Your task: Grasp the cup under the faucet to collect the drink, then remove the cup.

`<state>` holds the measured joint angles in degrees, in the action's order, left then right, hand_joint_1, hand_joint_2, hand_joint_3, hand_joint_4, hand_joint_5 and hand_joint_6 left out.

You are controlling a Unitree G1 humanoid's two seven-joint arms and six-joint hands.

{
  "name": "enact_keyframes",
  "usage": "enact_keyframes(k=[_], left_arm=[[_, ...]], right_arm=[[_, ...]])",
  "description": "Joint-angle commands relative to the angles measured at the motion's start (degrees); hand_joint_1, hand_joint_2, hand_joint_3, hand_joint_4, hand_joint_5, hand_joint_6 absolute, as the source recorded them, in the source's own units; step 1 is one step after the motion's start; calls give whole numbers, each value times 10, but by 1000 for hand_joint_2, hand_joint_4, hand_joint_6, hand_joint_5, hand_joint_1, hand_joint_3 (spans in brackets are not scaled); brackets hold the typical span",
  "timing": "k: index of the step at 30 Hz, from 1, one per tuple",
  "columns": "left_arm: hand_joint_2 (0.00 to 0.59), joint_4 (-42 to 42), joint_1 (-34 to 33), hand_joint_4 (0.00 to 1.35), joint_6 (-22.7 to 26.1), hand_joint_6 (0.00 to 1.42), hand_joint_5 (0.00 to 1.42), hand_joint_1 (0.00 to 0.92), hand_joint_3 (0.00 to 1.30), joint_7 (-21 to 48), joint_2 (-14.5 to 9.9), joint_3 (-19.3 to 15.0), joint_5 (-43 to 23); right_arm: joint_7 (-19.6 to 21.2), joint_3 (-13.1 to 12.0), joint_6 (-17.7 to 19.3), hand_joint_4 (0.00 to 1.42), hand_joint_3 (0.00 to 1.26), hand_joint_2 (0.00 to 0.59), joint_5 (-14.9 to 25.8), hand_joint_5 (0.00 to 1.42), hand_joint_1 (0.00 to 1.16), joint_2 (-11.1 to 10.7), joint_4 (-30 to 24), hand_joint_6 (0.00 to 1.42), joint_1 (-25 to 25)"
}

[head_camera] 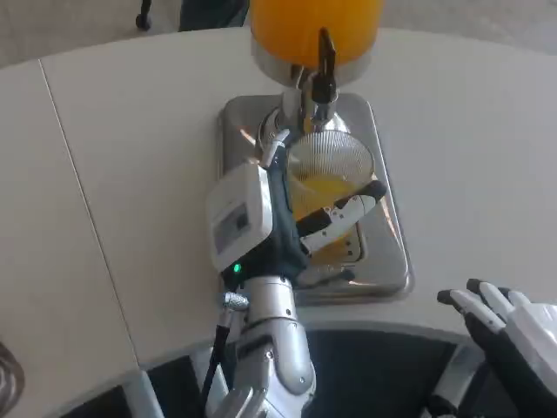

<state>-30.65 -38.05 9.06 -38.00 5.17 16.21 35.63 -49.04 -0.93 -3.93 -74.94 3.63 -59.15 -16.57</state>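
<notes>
Cup (pixel 329 170) is held above the tray (pixel 387 261) under the faucet (pixel 324 74), at twelve o'clock from the robot, with orange drink already lying in its lower part. Left hand (pixel 287 209) wraps it, fingers (pixel 344 213) closed round its near side. Right hand (pixel 500 318) waits at five o'clock, spread, holding nothing. Grasping looks done and filling partly done; taking the cup away remains.

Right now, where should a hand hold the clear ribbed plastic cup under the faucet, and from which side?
Hold the clear ribbed plastic cup round its side wall, from the robot's left, as the left hand does. The black faucet hangs over the open rim, blocking any grip from above, and orange drink inside means it should stay upright.
</notes>
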Motion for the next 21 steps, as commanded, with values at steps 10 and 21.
enact_keyframes(k=[10, 21], left_arm=[[50, -11, 21, 1099, -57, 1424, 1347, 580, 907, -27, -16, -28, -28], [44, 62, 57, 1140, -113, 1424, 1378, 574, 937, 15, -70, -45, -45]], right_arm=[[-22, 40, -28, 0, 97, 389, -41, 0, 765, 30, -8, 0, 15], [-16, 81, -55, 0, 97, 389, -68, 0, 765, 30, 14, 0, 33]])
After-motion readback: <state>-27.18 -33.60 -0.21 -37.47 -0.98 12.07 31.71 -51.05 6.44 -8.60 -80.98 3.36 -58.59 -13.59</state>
